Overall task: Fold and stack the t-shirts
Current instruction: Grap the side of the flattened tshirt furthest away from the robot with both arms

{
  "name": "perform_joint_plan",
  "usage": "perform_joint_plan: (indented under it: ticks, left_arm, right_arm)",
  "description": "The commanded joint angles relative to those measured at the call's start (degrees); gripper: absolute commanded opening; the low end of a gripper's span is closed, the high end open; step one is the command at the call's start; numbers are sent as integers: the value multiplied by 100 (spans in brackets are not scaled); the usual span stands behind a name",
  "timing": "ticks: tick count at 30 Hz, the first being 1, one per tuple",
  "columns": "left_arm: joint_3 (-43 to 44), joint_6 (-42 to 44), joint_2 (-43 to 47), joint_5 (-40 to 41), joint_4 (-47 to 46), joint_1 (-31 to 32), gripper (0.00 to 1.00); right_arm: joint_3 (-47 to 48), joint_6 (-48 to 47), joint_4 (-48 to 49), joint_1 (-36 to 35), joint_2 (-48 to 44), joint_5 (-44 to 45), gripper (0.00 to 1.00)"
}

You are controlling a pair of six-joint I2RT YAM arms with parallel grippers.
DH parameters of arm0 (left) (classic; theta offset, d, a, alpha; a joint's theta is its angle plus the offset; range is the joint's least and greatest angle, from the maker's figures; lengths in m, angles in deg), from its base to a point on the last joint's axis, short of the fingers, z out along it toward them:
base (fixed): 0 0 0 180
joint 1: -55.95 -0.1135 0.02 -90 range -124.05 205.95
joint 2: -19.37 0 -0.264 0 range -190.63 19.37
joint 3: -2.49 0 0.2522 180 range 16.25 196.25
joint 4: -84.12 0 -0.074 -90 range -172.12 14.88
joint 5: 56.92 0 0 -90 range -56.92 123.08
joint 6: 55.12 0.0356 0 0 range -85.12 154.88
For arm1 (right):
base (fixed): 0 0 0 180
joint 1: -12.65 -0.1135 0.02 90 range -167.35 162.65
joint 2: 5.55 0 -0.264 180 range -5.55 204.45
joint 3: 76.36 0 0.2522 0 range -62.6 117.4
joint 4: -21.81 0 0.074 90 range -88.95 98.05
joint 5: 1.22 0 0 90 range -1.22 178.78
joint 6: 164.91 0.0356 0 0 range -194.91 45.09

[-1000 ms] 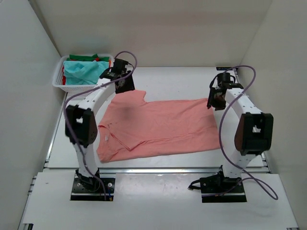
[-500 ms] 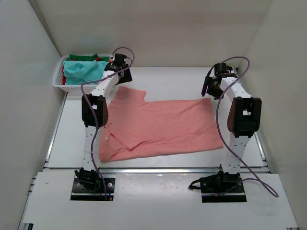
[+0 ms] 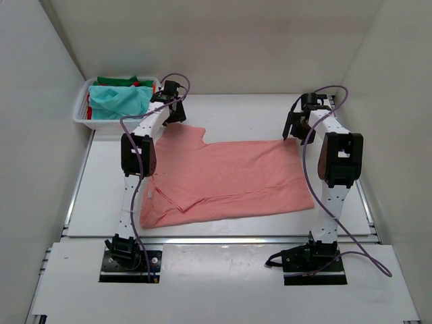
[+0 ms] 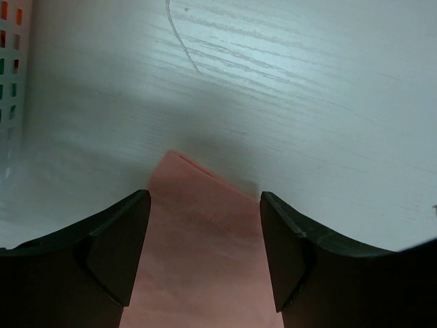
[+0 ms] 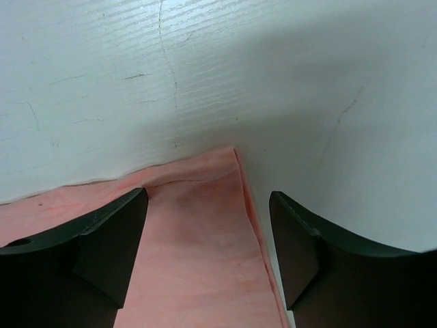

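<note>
Salmon-pink collared cloth t-shirt spread mid white table, barely folded. Teal, green, red t-shirts in white lattice basket, far-left corner. Left gripper, right gripper wide, empty, over shirt's far corners. No stack yet.

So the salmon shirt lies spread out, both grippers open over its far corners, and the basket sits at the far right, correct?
No: the top external view shows the basket at the far left. The salmon shirt does lie spread out, with the left gripper and right gripper open over its far corners.
</note>
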Motion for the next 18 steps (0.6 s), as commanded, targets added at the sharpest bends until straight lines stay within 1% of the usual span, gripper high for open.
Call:
perform_joint_plan:
  ticks: [1, 3, 4, 5, 7, 9, 11, 12, 13, 14, 15, 16, 17, 18]
  left_arm:
    - [230, -79, 50, -56, 217, -78, 76]
    - [257, -97, -12, -144, 297, -96, 73]
    - [248, -106, -12, -258, 331, -87, 69]
    - [222, -106, -21, -294, 401, -105, 67]
    - [283, -106, -100, -400, 481, -61, 65]
    - [283, -149, -100, -452, 525, -44, 66]
    - [344, -132, -170, -497, 577, -34, 59]
    - [353, -132, -188, -471, 569, -34, 46]
    - [371, -89, -188, -540, 586, -26, 28]
    - [388, -106, -214, -549, 578, -52, 18]
    - [345, -114, -197, -567, 569, -61, 14]
    - [362, -88, -179, -645, 569, -87, 5]
    - [354, -79, -188, -707, 560, -96, 0]
    - [353, -27, -179, -708, 534, -87, 0]
  right_arm:
    - [231, 96, 25, -22, 115, -185, 70]
    - [240, 114, 87, 4, 106, -194, 70]
    - [223, 97, 69, -13, 106, -212, 70]
    - [222, 114, 95, 13, 106, -212, 70]
    - [240, 123, 60, 30, 141, -221, 70]
    - [231, 105, 87, 22, 115, -247, 70]
    - [231, 140, 95, 57, 132, -273, 70]
    - [240, 114, 78, 40, 124, -265, 70]
    - [249, 123, 113, 57, 115, -282, 71]
    - [240, 132, 122, 74, 132, -273, 70]
    - [240, 123, 113, 101, 159, -299, 70]
    - [257, 132, 148, 101, 168, -317, 70]
    - [214, 149, 157, 101, 168, -335, 69]
    - [240, 149, 140, 118, 194, -326, 69]
